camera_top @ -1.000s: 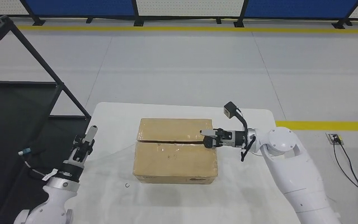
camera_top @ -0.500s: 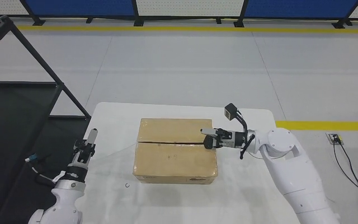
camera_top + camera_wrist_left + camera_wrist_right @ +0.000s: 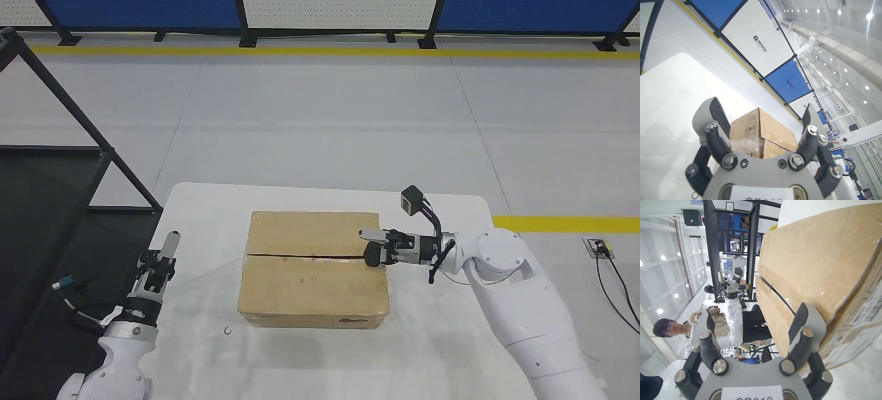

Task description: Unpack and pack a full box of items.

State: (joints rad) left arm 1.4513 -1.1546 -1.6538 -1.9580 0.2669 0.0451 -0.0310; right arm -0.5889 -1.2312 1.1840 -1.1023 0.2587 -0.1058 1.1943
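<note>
A closed brown cardboard box sits mid-table, its two top flaps meeting at a long seam. My right gripper is at the box's right edge, level with the seam, and open. In the right wrist view one finger rests against the box top by the seam end, while the other stands off in the air. My left gripper is over the table's left part, well apart from the box. It stands open with nothing between its fingers, and the box lies beyond them.
The white table has bare room left of and in front of the box. A small ring-like bit lies near the front left. A black metal frame stands off the table's left side.
The left arm has drifted slightly toward the table's front and right, gripper still open. The right gripper has stayed at the box's seam edge.
</note>
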